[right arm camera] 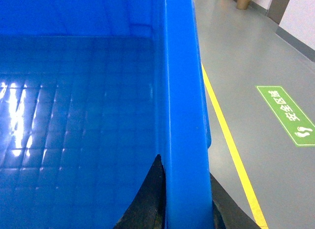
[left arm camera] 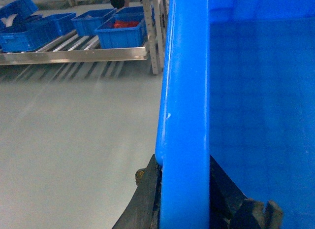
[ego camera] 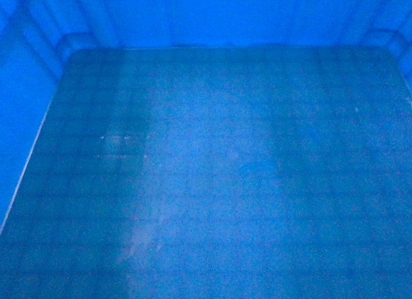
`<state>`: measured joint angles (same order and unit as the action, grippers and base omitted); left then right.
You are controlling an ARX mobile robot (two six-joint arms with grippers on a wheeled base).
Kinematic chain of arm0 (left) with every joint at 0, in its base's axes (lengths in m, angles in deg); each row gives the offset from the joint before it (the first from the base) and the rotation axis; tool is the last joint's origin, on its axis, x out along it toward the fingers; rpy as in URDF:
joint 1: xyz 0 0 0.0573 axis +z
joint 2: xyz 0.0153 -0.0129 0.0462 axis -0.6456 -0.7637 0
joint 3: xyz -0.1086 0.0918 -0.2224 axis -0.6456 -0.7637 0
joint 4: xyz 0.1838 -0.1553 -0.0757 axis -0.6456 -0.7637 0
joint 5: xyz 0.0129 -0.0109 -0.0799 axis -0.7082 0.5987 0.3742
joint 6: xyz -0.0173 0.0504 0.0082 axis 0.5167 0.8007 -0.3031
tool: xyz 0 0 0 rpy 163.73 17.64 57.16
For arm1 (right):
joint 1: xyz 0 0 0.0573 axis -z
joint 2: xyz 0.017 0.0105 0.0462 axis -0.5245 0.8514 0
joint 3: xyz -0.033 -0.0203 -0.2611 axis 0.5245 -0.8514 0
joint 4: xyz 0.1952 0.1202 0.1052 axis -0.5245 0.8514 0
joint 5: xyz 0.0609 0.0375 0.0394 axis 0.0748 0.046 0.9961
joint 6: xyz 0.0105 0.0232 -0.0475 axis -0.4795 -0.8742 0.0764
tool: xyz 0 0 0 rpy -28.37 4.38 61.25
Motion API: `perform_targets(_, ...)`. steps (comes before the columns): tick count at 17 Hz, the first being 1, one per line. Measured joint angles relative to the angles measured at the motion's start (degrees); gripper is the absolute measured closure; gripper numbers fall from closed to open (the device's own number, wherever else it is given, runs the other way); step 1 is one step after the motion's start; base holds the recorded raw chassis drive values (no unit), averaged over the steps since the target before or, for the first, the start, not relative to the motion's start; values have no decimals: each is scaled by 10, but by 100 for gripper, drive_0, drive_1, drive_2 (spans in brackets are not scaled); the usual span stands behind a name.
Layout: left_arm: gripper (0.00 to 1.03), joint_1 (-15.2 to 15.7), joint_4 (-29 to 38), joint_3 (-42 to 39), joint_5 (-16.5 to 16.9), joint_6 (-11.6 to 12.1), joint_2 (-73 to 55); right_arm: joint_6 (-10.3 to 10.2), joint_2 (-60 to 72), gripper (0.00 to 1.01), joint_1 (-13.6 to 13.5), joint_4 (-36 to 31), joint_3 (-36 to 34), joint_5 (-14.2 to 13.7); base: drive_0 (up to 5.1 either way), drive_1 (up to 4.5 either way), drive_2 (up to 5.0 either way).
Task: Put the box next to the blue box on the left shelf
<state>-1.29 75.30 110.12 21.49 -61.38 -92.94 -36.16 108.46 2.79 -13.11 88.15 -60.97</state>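
The box (ego camera: 206, 170), a large bright blue crate, fills the head view with its grid floor and inner walls. My left gripper (left arm camera: 183, 162) is shut on the box's left rim (left arm camera: 184, 91), one black finger (left arm camera: 147, 189) outside the wall and one inside. My right gripper (right arm camera: 186, 170) is shut on the opposite rim (right arm camera: 182, 91) in the same way. In the left wrist view a roller shelf (left arm camera: 74, 54) stands beyond the grey floor and carries several blue boxes. The nearest of them (left arm camera: 120, 34) holds something red.
Grey floor (left arm camera: 64, 140) lies between the box and the shelf, whose metal upright (left arm camera: 153, 37) stands at its near corner. On the right side run a yellow floor line (right arm camera: 231, 145) and a green floor sign (right arm camera: 290, 115).
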Motion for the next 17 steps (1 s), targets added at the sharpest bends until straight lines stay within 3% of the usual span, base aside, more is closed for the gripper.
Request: perform_targets(17, 88, 0, 0, 0, 0, 0, 0, 0, 0, 91, 0, 0, 0, 0, -1, 405, -406)
